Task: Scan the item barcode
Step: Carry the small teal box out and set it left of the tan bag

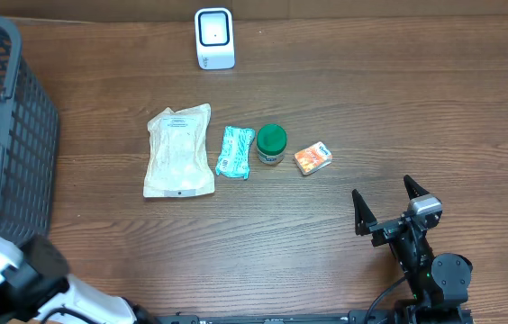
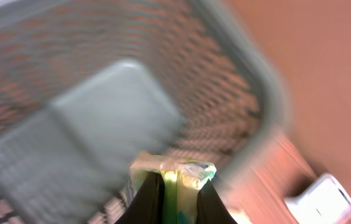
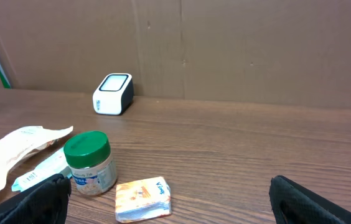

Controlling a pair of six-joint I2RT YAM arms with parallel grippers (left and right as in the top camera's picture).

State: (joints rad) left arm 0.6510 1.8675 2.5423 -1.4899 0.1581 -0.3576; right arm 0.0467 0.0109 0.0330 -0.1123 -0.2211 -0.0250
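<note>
I count two tools. My left tool [image 2: 177,182] is clenched on one pale green packet [image 2: 191,173], which is pinched between the two dark fingers [image 2: 147,200]. That wrist view is badly smeared. I can make out the one dark mesh basket [image 2: 250,81] behind the packet, and the packet hangs in front of the basket's interior. What lies inside the basket is too blurred for me to tell. The one white scanner [image 2: 322,199] sits at the lower right of that same view, well apart from the packet.

From overhead I see the left arm [image 1: 6,270] only at the near left corner, just near of the basket. Its tool does not show there.

My right tool [image 1: 383,191] is released, with both fingers spread wide and nothing between them. It hovers over the near right part of the bench [image 1: 434,108].

Four things lie in a row at mid-bench. From left to right they are one beige pouch [image 1: 179,151] lying flat, one teal packet [image 1: 235,152] just beside it, one green-lidded jar [image 1: 271,144] standing upright, and one small orange packet [image 1: 312,157]. The teal packet and the jar are close to touching, though I cannot tell whether they do. The scanner stands alone at the far edge, facing the row.
</note>
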